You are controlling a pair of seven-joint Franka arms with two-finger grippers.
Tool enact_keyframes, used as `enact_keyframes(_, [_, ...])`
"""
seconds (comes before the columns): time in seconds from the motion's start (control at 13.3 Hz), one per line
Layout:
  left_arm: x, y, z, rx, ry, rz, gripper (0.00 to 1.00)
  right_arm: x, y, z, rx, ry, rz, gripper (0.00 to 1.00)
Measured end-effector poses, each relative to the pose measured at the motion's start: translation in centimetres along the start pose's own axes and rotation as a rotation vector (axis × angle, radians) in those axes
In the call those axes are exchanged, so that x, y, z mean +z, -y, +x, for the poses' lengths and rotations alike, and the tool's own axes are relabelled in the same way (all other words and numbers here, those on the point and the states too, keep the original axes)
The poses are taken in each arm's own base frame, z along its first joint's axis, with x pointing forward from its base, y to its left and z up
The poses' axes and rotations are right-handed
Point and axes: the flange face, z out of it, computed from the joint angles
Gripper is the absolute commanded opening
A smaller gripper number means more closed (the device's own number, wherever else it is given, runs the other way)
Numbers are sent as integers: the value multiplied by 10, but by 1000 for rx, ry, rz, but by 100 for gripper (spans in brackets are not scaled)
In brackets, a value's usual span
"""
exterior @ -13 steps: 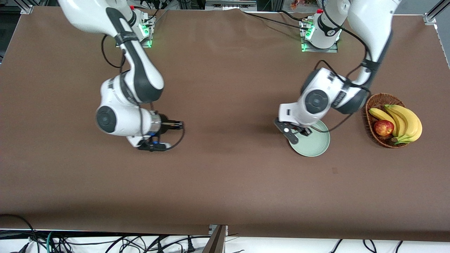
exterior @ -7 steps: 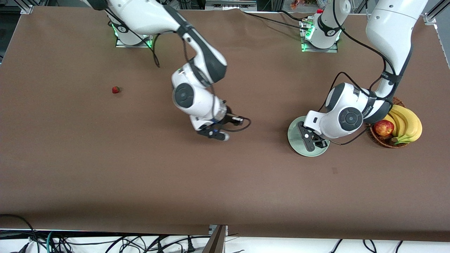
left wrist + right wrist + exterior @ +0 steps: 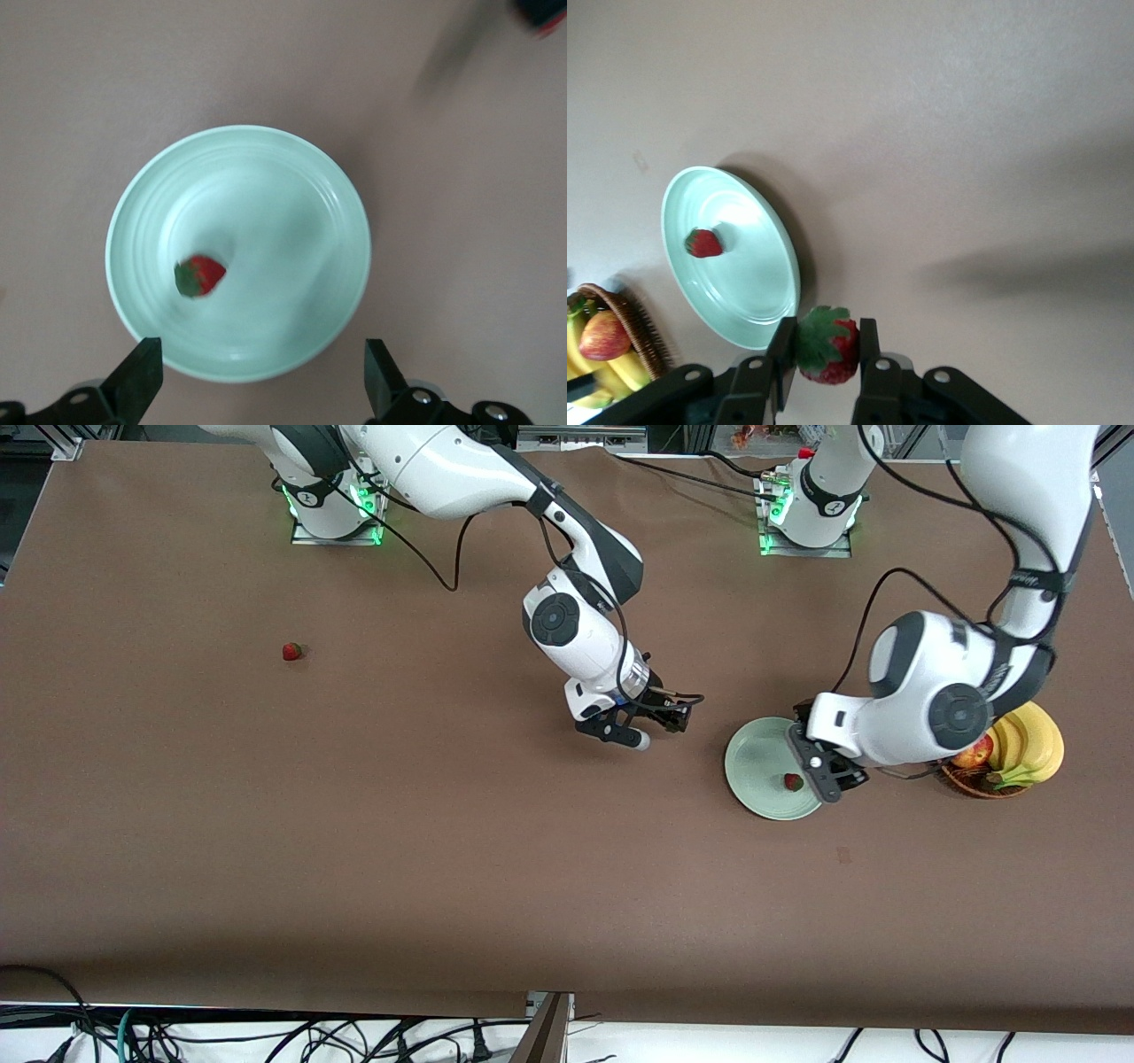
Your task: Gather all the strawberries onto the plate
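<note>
The pale mint plate (image 3: 753,766) (image 3: 283,204) (image 3: 744,283) holds one strawberry (image 3: 793,781) (image 3: 199,275) (image 3: 703,243). My left gripper (image 3: 833,778) (image 3: 263,376) hangs open and empty over the plate's rim on the basket side. My right gripper (image 3: 666,719) (image 3: 824,350) is shut on a second strawberry (image 3: 827,345), over bare table a short way from the plate toward the right arm's end. A third strawberry (image 3: 291,652) lies alone on the table toward the right arm's end.
A wicker basket (image 3: 973,786) (image 3: 633,341) with bananas (image 3: 1028,740) and an apple (image 3: 974,753) (image 3: 604,335) stands beside the plate at the left arm's end, partly covered by the left arm. Brown cloth covers the table (image 3: 443,824).
The left gripper opened and a strawberry now lies in the plate; that hand shifted toward the basket. The right arm carried its strawberry across the table toward the plate.
</note>
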Motion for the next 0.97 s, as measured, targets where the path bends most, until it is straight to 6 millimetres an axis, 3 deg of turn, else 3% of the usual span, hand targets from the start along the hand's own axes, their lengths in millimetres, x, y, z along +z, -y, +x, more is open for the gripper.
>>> enact_keyframes(0.22, [-46,-8,1,-113,24,-49,100,23,-19,7,-44,-31,-57,29])
enact_keyframes(0.38, [-66,-29,25,-240,44,-59,100,36,-29,8,-69,-43,-89,32])
enact_keyframes(0.45, [-68,-46,42,-309,50,-61,100,42,-34,7,-79,-46,-102,35])
enact_keyframes(0.53, [-66,-64,60,-370,57,-63,100,47,-37,5,-90,-48,-113,52])
enact_keyframes(0.6, [-62,-83,78,-420,69,-58,100,50,-39,3,-98,-50,-120,80])
enact_keyframes(0.67, [-58,-98,91,-457,79,-53,100,51,-39,2,-104,-50,-122,93])
enact_keyframes(0.75, [-56,-109,100,-480,86,-49,100,50,-38,2,-106,-53,-121,100])
enact_keyframes(0.97, [-54,-109,100,-509,89,-48,100,32,-34,16,-111,-56,-180,100])
